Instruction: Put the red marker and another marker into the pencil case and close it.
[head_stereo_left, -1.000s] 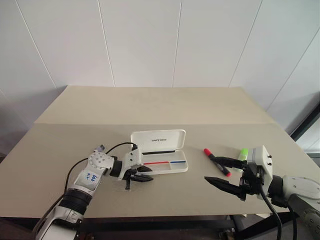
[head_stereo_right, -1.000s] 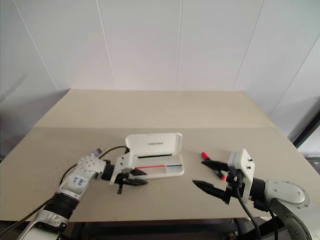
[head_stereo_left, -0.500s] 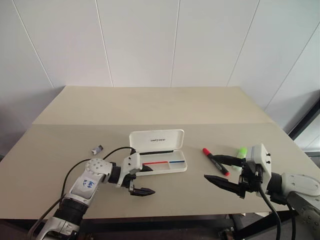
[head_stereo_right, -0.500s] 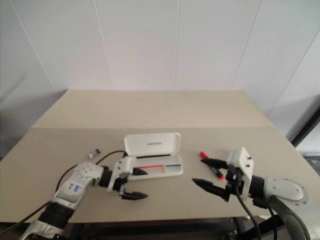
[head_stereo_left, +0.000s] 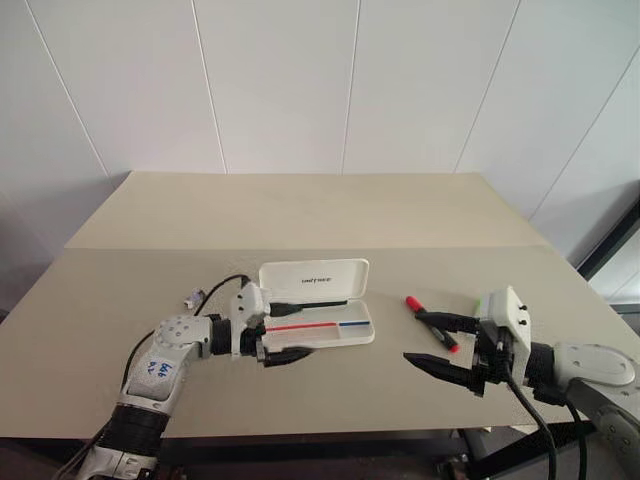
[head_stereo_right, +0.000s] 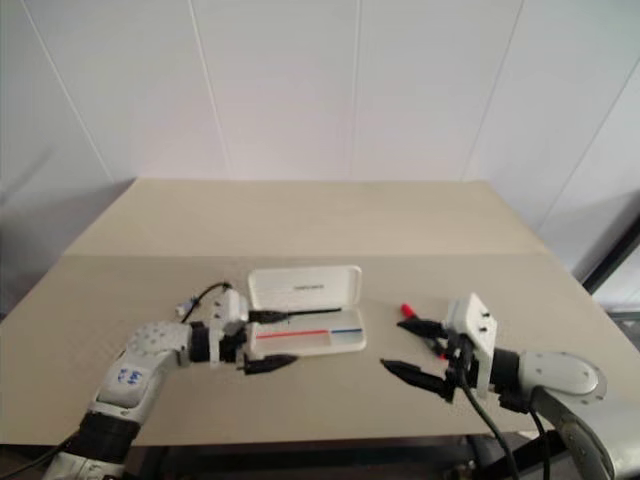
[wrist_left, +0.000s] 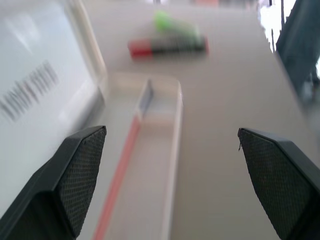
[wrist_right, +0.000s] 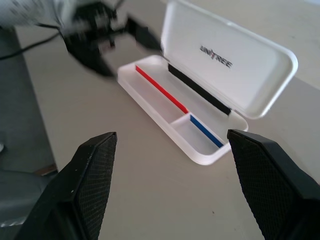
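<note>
Right pincer (head_stereo_left: 442, 346): released, jaws spread wide, empty, hovering over the table (head_stereo_left: 300, 215).
Red marker (head_stereo_left: 432, 323): on the table at about 11 o'clock from the right pincer, just beside it; long axis ran from 10 to 4 o'clock.
Another marker (wrist_left: 176, 25): lime-green, just beyond the red one.
Left pincer (head_stereo_left: 288, 328): released, empty, at the case's left end.
Pencil case (head_stereo_left: 318, 316): open, lid up, at 9 o'clock from the markers.
Nearer arm: the right, by my judgement.

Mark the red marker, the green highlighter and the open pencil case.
red marker (head_stereo_left: 432, 322), left eye view, black barrel.
green highlighter (wrist_left: 172, 23), left wrist view, body.
pencil case (head_stereo_left: 315, 279), left eye view, raised lid.
</note>
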